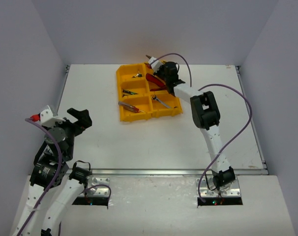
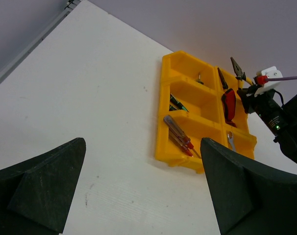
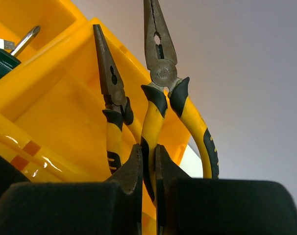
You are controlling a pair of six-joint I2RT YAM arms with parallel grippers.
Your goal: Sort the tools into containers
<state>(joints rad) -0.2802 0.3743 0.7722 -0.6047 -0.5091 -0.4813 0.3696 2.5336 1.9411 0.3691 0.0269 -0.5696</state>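
The right tool (image 3: pixel 148 159) is pinched almost shut on one yellow-and-black handle of a pair of long-nose pliers (image 3: pixel 160 73). The other handle bows free to the right of the fingers. The nose of the pliers points away from the tool, past the far rim of a yellow organiser tray (image 2: pixel 162 127). The tool hangs over the tray's far right compartment. Whether the held pliers touch the tray cannot be told. A second pair of pliers (image 3: pixel 111 83) lies in that same compartment, just left of the held pair, nose towards the far wall.

The tray sits far of centre on the white worktop (image 1: pixel 139 142). A red utility knife (image 2: pixel 229 105) lies in its middle right compartment and a silver wrench (image 2: pixel 231 141) in the near right one. Red-handled screwdrivers (image 2: pixel 178 132) lie in the near left compartment and a green-handled screwdriver (image 2: pixel 177 104) in the middle left.

The left tool (image 2: pixel 142 161) stands wide apart and holds nothing. It is raised over the near left of the worktop, well apart from the tray.
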